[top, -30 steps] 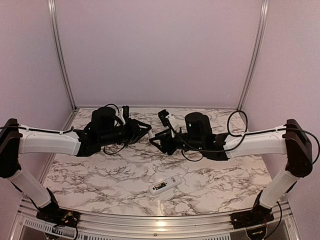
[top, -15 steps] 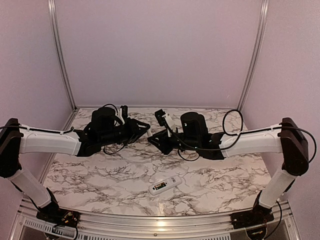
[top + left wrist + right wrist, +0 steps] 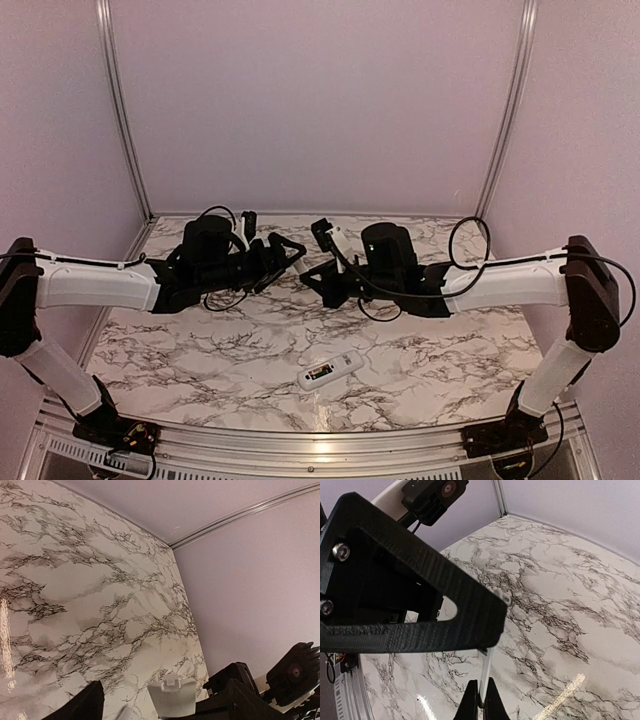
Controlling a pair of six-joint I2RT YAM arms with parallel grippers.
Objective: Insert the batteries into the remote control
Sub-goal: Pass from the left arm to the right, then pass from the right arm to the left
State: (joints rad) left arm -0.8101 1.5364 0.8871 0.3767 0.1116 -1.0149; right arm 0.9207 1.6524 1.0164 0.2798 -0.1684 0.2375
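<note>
Well behind the remote [image 3: 330,371], which is lying face down, the right gripper [image 3: 312,280] is pinching a thin white piece [image 3: 485,676] and holding it at the wide-spread left gripper [image 3: 288,250]. This is probably a handover, so the right should be keeping its pinch firm while the left, which has just let go of the piece, backs away. Batteries are showing in the remote's open compartment.

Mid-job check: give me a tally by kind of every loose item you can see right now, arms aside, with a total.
remote control: 1, lying on the table
white panel: 1, held edge-on in the jaws of the right gripper
batteries: in view in the remote's open compartment, exact number unclear
Total: 2, plus the batteries
</note>
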